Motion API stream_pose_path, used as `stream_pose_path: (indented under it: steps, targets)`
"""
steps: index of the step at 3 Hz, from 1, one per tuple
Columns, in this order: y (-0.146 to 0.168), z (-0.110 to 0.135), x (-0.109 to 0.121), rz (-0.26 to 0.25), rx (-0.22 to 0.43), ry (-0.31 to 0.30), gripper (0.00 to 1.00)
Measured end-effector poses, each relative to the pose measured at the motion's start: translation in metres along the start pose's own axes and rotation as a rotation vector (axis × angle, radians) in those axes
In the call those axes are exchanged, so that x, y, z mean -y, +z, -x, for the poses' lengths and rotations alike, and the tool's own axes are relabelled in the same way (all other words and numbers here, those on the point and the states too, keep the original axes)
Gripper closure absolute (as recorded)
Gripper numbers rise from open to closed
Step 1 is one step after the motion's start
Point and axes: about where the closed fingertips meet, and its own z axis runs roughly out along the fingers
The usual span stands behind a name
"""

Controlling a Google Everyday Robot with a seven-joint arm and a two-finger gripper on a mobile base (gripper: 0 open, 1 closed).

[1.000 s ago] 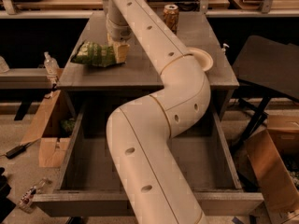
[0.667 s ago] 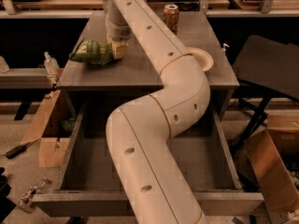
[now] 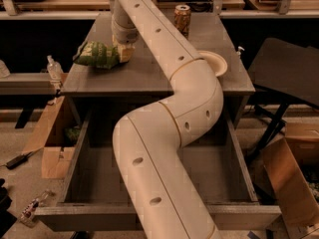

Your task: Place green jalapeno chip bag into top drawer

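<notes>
The green jalapeno chip bag (image 3: 97,55) is at the left side of the grey cabinet top (image 3: 149,76), its left end reaching the top's left edge. My gripper (image 3: 123,52) is at the bag's right end, pointing down, and is shut on it. My thick white arm (image 3: 169,128) runs from the lower middle up across the cabinet and hides much of it. The top drawer (image 3: 75,163) is pulled wide open below the cabinet top. What shows of its grey floor holds nothing; the arm covers its middle.
A tan drink can (image 3: 182,18) stands at the back of the cabinet top. A pale bowl (image 3: 215,63) sits at its right, partly behind my arm. Cardboard boxes stand on the floor left (image 3: 47,148) and right (image 3: 291,183). A dark chair (image 3: 284,68) is to the right.
The bag has shifted a little to the left and up with my gripper on its right end. The drawer has stayed open.
</notes>
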Motion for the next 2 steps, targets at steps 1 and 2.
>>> stream_pose_path:
  steps: [1, 2]
  targets:
    - [-0.018, -0.003, 0.003, -0.02, -0.02, 0.001, 1.0]
    - [-0.057, -0.01, -0.003, -0.036, -0.05, 0.024, 1.0]
